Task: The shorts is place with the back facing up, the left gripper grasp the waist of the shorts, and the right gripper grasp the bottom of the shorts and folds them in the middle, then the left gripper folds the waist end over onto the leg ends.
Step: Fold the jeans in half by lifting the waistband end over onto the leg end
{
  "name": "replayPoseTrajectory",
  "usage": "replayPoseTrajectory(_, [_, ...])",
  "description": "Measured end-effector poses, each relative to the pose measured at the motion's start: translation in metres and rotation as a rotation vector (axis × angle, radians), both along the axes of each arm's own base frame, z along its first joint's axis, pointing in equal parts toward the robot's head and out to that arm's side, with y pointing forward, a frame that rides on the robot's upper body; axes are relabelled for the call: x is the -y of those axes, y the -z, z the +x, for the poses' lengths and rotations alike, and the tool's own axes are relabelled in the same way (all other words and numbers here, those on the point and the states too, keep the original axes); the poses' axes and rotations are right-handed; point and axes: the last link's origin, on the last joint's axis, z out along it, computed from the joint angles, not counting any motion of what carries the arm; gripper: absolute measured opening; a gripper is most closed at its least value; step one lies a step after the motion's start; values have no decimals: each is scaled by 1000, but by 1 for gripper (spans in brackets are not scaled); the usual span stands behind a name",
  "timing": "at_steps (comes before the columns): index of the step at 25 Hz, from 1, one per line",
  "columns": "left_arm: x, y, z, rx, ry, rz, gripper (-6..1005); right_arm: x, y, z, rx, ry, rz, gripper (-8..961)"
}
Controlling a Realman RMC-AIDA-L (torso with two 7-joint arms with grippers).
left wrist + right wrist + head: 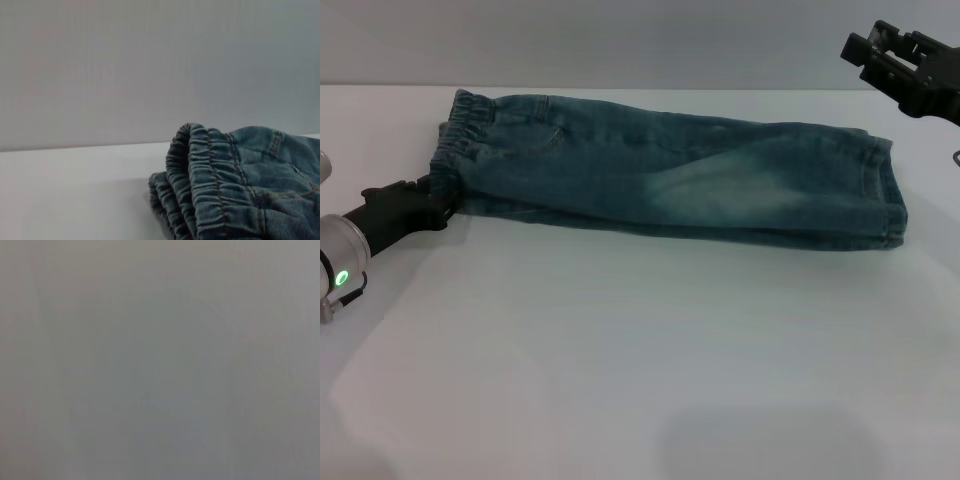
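Observation:
The blue-green denim shorts (670, 180) lie folded lengthwise on the white table (620, 360), one back pocket facing up. The gathered waist (460, 140) points left and the leg hems (890, 190) point right. My left gripper (432, 200), on the wrist with the green light, sits low on the table at the near corner of the waist and touches it. The left wrist view shows the ruffled waist (210, 185) close up, in stacked layers. My right gripper (877, 45) hangs open and empty above the far right, clear of the hems. The right wrist view shows only blank grey.
A plain grey wall (620, 40) stands behind the table's far edge. Bare white tabletop stretches in front of the shorts toward me.

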Motion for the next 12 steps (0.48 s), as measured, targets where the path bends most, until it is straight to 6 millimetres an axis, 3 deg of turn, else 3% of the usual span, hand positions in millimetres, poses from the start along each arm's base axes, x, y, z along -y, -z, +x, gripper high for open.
replayPoseTrajectory(12, [-2, -2, 1, -7, 7, 6, 343, -1, -1, -1, 3, -4, 2, 487])
